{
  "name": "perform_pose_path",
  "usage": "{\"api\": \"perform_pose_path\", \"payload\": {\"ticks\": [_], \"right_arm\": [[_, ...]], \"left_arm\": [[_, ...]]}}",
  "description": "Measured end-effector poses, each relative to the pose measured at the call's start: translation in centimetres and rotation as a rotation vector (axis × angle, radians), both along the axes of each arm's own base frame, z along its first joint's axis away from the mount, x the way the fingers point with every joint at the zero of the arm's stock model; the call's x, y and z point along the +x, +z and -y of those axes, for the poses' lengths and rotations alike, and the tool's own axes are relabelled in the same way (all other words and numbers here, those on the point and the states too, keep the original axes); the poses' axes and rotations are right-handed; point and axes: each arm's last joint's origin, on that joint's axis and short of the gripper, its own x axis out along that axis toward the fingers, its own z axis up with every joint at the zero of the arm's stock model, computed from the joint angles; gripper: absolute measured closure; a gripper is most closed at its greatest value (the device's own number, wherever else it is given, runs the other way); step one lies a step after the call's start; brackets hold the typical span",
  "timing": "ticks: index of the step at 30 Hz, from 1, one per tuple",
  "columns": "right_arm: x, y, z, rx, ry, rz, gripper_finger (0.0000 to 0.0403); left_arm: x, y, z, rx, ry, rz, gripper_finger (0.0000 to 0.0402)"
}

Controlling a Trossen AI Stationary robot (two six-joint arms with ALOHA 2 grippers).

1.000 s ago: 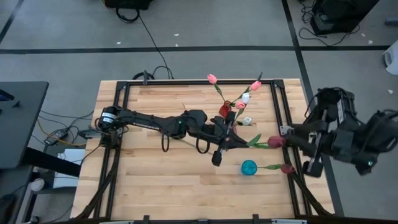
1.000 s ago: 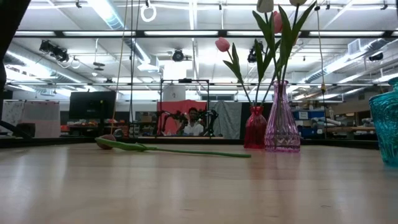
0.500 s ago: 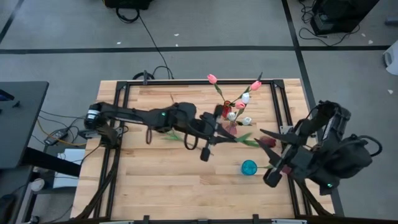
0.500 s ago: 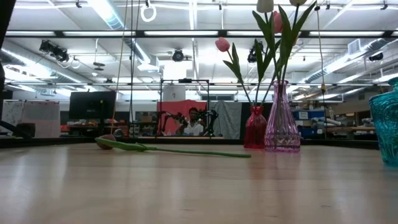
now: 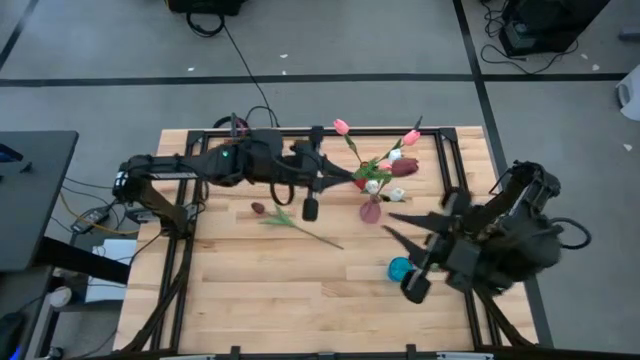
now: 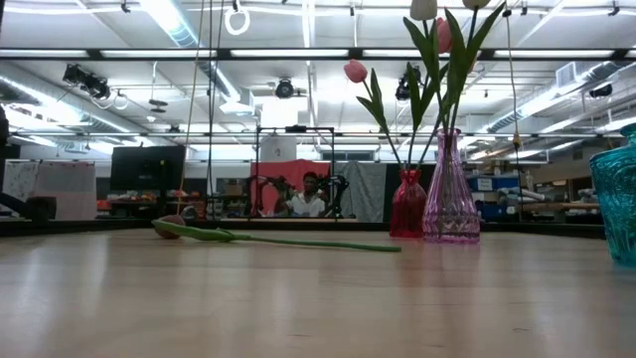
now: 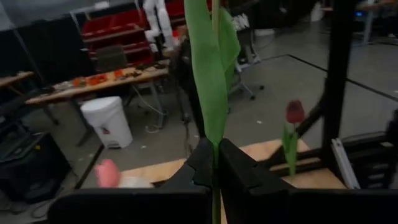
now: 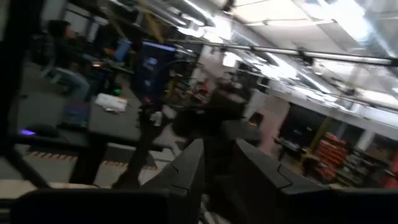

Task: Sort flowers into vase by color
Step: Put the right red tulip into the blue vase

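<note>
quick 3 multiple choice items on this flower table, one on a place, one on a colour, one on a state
1. The loose dark maroon artificial tulip lies:
A. in a vase
B. on the wooden tabletop
C. on the floor

2. The small glass vase standing alone near the right arm is:
A. yellow
B. black
C. teal

3. The left claw is:
A. shut on a thin green tulip stem
B. open and empty
C. shut on a vase

Key: 1 B, it lies flat on the wood in the high view; 2 C, it shows teal from above; 3 A, the left wrist view shows the fingers pinching the stem.
</note>
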Motion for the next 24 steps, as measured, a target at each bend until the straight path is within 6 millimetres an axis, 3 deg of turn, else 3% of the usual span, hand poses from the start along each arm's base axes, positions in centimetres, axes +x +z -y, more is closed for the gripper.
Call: {"api": "perform_pose_path", "payload": {"ticks": [6,10,16,24], "right_arm": [[2.5,-1.9,1.1,0.057,0.204,-0.046,0.0306],[2.8,-3.4,1.2,0.107,0.328,-0.157,0.0306],[1.2,-6.0,1.7,0.204,0.349,-0.42,0.0306],[-2.4,-8.3,4.2,0.358,0.282,-0.528,0.0306]], "left_arm": [[-1.5,1.0,-1.1,0.005,0.033,0.004,0.0387],[-3.3,2.0,-1.3,0.005,0.035,0.003,0.0387],[-6.1,3.3,-0.9,0.028,0.018,0.002,0.0387],[-6.3,2.8,-0.1,0.03,-0.012,-0.046,0.0387]]}}
